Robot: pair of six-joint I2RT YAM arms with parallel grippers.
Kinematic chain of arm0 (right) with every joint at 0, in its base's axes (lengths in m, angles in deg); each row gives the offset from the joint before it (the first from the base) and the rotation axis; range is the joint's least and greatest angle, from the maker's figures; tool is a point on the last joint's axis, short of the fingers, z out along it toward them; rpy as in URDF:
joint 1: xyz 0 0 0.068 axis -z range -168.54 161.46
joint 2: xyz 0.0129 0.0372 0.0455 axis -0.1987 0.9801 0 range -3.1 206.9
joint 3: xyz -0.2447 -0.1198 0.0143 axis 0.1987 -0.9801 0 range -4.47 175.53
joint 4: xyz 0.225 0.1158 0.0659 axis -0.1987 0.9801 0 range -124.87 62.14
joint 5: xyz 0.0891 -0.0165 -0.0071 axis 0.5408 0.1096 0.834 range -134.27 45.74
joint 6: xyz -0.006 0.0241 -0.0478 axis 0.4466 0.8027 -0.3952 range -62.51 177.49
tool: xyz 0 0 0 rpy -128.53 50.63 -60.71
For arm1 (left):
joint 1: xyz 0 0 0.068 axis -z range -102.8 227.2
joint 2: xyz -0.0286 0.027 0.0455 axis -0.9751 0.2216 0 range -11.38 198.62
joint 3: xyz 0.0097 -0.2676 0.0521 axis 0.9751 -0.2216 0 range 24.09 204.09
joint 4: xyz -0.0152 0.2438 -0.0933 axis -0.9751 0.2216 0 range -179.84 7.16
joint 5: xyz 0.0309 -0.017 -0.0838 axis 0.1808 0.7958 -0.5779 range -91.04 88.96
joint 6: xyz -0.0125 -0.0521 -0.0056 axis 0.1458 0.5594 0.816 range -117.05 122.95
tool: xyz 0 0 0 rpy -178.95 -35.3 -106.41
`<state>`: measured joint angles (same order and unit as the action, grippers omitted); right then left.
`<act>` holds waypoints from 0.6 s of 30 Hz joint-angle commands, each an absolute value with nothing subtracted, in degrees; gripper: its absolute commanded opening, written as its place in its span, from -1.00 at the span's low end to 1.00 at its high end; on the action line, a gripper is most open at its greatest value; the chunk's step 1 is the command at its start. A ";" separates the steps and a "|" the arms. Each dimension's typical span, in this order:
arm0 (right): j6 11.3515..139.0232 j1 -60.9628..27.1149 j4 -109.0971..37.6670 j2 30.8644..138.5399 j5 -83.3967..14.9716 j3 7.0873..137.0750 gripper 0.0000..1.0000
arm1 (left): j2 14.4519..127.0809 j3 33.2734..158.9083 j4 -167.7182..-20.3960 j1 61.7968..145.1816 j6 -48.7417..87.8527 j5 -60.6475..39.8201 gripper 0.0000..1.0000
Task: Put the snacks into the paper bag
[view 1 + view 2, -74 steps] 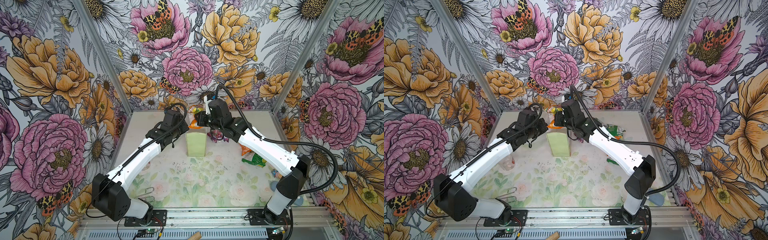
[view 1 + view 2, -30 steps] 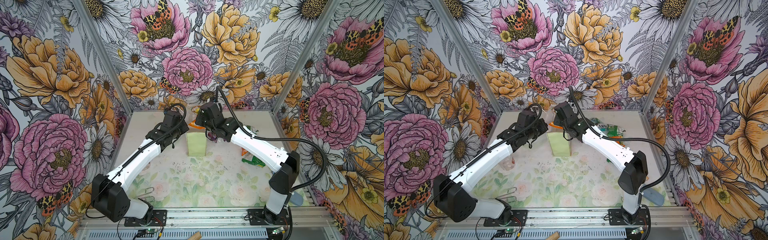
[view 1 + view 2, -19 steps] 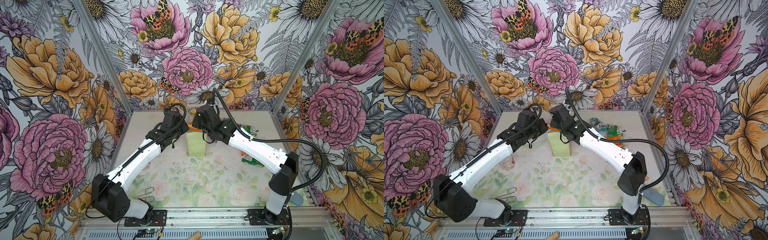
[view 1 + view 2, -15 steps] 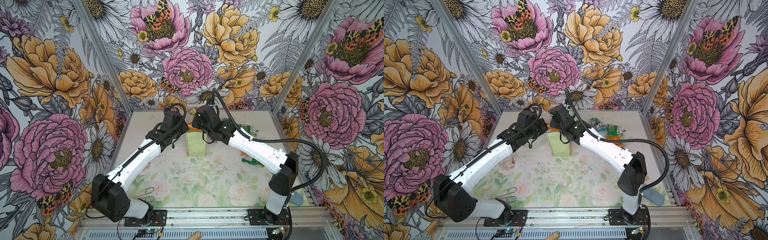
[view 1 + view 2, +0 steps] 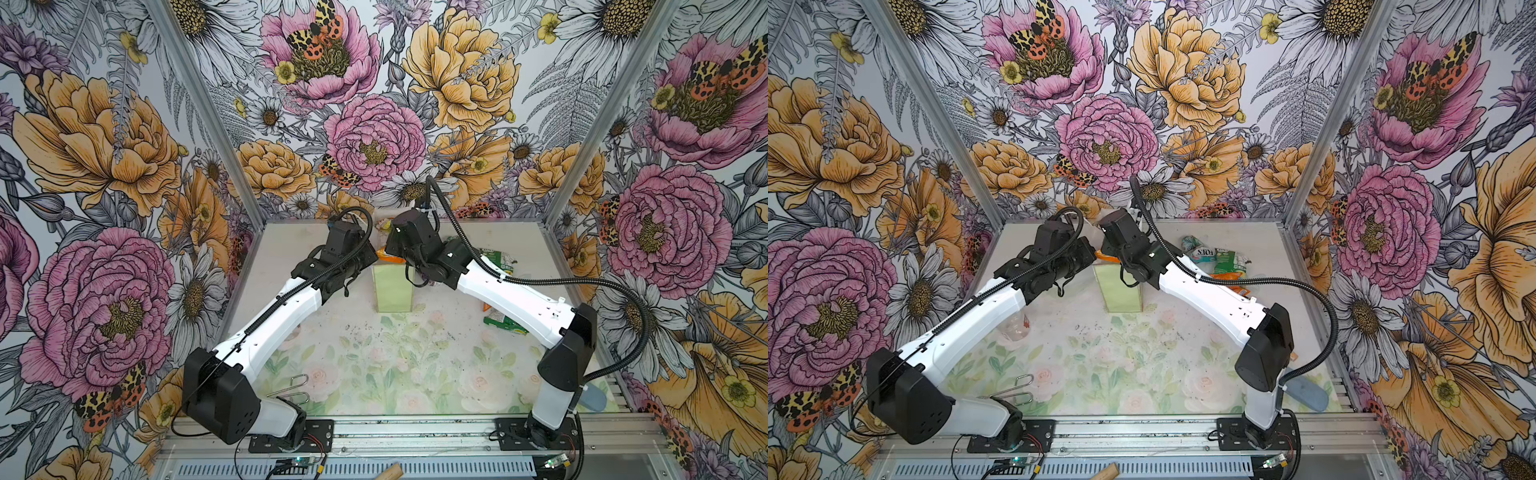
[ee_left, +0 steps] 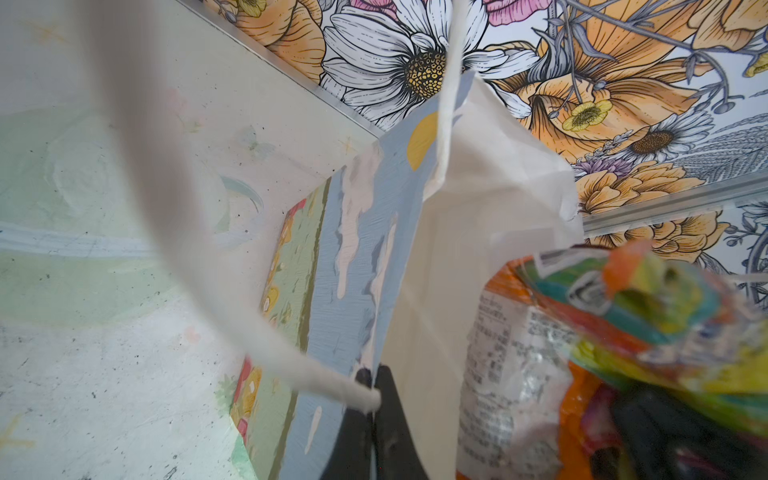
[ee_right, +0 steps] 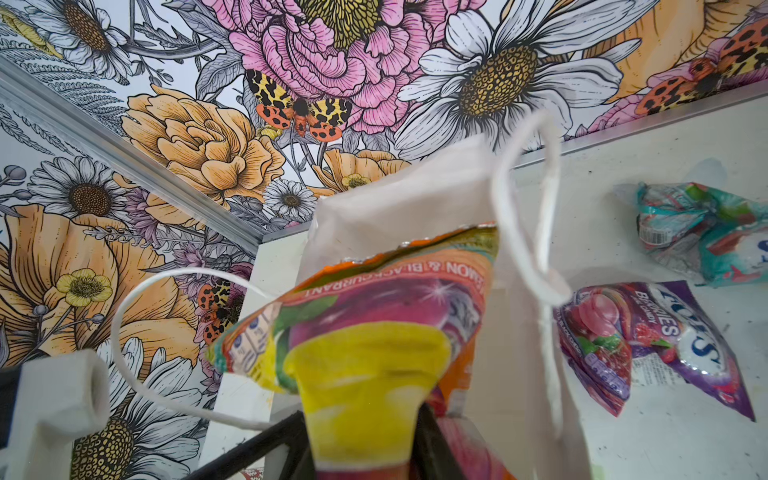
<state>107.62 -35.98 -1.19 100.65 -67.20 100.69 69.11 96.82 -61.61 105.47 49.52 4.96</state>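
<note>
The left fingers [image 6: 392, 419] pinch the rim of the paper bag [image 5: 392, 286] while the right fingers [image 7: 430, 444] clamp an orange packet [image 7: 374, 332] at its mouth, so the next move probably calls for letting go.

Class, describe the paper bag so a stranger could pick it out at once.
Before the flowered back wall, in the table's far half, one thing stands upright. That is the paper bag, its rim pinched by the left gripper, an orange packet in its mouth. Unlike the crinkly foil packets lying nearby, it is tall, pale green, with white cord handles.
</note>
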 commanded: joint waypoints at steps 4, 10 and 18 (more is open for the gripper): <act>107.89 -36.14 -3.22 99.12 -69.05 101.30 -0.46 | 69.04 96.95 -61.95 105.93 49.62 4.68 -1.00; 107.68 -36.18 -3.41 99.28 -68.65 101.68 -0.44 | 69.21 97.23 -61.98 106.07 49.53 4.67 -1.00; 107.72 -36.17 -3.80 99.23 -68.16 101.54 -0.41 | 69.45 97.60 -61.97 105.94 49.44 4.49 -1.00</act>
